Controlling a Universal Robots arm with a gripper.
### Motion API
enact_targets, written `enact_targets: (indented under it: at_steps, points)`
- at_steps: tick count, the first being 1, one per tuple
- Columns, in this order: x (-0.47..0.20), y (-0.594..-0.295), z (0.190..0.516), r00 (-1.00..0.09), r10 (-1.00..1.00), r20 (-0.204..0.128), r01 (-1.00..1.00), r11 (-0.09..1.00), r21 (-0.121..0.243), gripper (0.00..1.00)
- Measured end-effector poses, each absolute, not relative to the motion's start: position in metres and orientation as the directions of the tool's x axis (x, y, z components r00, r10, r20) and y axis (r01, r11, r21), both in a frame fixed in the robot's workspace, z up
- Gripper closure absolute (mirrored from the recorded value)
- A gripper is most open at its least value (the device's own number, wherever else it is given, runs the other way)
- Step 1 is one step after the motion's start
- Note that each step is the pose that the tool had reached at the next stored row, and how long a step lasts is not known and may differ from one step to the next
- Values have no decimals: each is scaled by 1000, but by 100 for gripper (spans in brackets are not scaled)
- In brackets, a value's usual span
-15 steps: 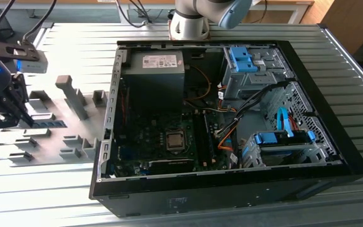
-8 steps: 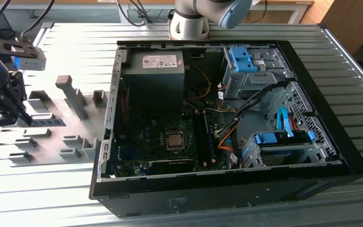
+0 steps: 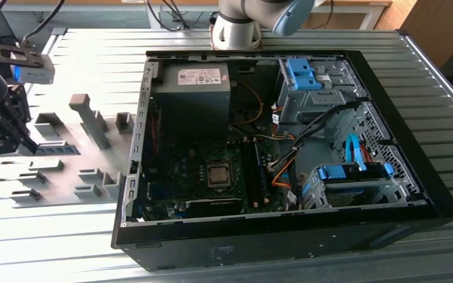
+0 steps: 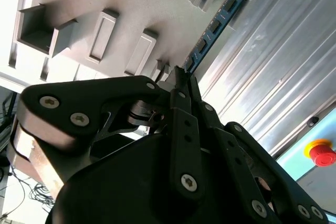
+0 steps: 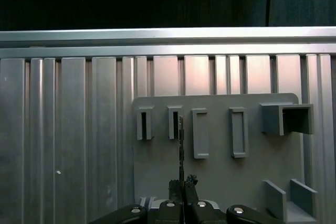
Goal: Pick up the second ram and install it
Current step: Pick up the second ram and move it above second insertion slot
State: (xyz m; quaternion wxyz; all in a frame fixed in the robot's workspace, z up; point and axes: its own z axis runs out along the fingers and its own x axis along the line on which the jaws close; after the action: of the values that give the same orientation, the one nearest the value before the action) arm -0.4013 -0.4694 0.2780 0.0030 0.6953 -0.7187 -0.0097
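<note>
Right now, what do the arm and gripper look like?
Arm: silver-grey tubes, blue-grey joint cap. Gripper: matte black, jointed links with silver screw heads. A grey camera box with black cables sits at the wrist.

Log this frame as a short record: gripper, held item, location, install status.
gripper: black gripper, shut on the stick
held item: thin blue-green RAM stick with black chips
location: over the grey plastic holder plate, at the exterior view's left of the open black computer case
install status: stick not yet in the case
</note>
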Motion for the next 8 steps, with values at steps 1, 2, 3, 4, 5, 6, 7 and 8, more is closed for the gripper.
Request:
enact_targets:
  at_steps: [1,2,3,4,5,6,7,8]
  points:
    - [-401,-469,279,-33,-999,-9,-999,33,18,86]
    - [-401,-469,280,-33,-999,-9,-999,33,18,86]
    - [-401,-469,281,-33,-999,-9,-999,33,18,86]
    - [-401,-469,282,-33,-999,-9,-999,33,18,86]
    - [-401,-469,283,-33,-999,-9,-999,33,18,86]
    - [-401,-469,284,-33,-999,-9,-999,33,18,86]
    - [-401,-469,285,-33,-999,-9,-999,33,18,86]
    - [-401,-469,286,-33,-999,-9,-999,33,18,86]
